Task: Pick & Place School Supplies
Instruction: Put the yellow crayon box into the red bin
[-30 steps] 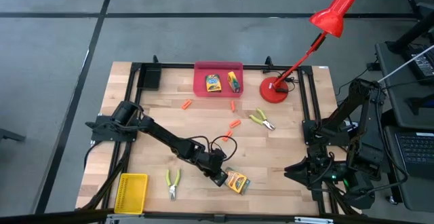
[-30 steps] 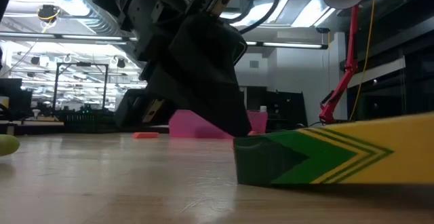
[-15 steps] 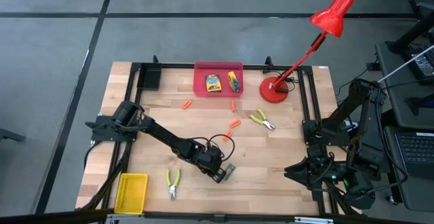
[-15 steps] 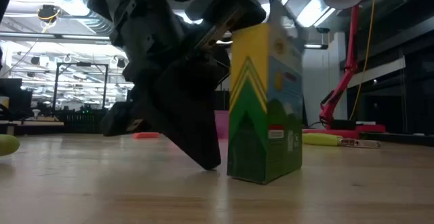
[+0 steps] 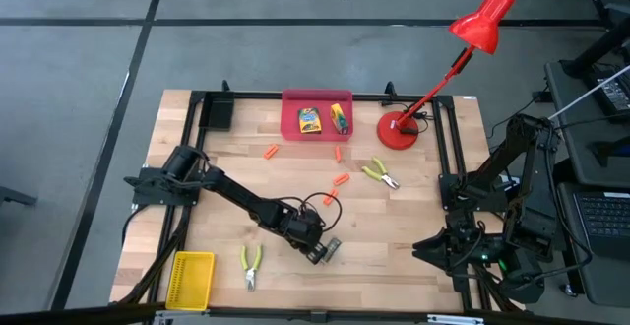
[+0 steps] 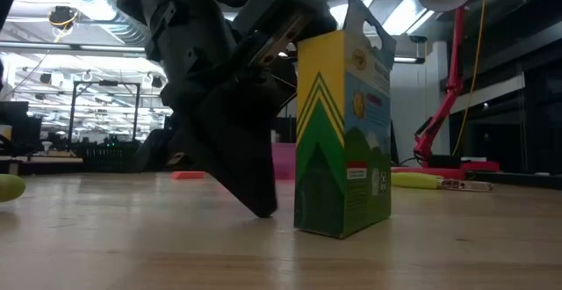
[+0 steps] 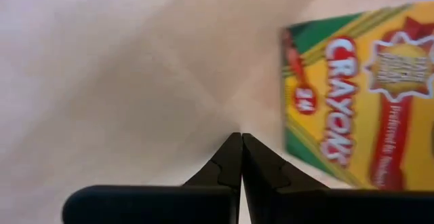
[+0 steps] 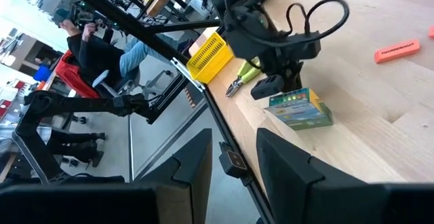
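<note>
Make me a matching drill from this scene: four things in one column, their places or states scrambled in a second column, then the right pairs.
Things:
1. crayon box beside the left gripper
2. pink tray
3. red lamp
4. yellow basket

Places or states:
A. lies at the table's near left corner
B. stands upright on its end on the wood
C. holds two crayon boxes at the far edge
D. stands on its round base next to the tray

Pairs: 1-B, 2-C, 3-D, 4-A
</note>
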Tool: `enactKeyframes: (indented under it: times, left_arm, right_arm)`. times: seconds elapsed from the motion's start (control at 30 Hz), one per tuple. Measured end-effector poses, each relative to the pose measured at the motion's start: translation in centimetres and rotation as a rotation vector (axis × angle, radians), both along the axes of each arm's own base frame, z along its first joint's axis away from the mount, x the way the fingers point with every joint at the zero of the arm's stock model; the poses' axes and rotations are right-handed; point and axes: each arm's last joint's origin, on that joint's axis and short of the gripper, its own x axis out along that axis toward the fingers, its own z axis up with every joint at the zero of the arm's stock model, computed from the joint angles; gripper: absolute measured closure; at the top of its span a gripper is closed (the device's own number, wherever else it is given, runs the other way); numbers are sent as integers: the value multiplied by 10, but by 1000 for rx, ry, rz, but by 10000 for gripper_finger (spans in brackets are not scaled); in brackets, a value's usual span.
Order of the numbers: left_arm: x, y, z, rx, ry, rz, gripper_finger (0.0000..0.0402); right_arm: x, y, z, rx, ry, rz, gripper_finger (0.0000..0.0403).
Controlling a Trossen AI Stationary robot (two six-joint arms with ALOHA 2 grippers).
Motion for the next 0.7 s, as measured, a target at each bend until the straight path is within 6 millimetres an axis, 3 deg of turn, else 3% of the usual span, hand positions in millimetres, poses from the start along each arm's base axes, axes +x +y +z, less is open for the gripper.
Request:
enactKeyframes:
  times: [0.17, 0.37, 0.53, 0.7]
  left_arm:
    - [-10, 23, 13, 91, 80, -43, 400]
    - [-26, 59, 52, 211, 115, -81, 400]
    - [-24, 73, 109, 38, -191, -151, 398]
    - [-32, 51, 157, -173, -428, -184, 346]
  right_arm:
    - [0, 1, 1, -3, -8, 9, 282]
    - [1, 2, 2, -10, -15, 14, 282]
    - [1, 2, 3, -4, -37, 2, 282]
    - [1, 2, 4, -21, -49, 2, 282]
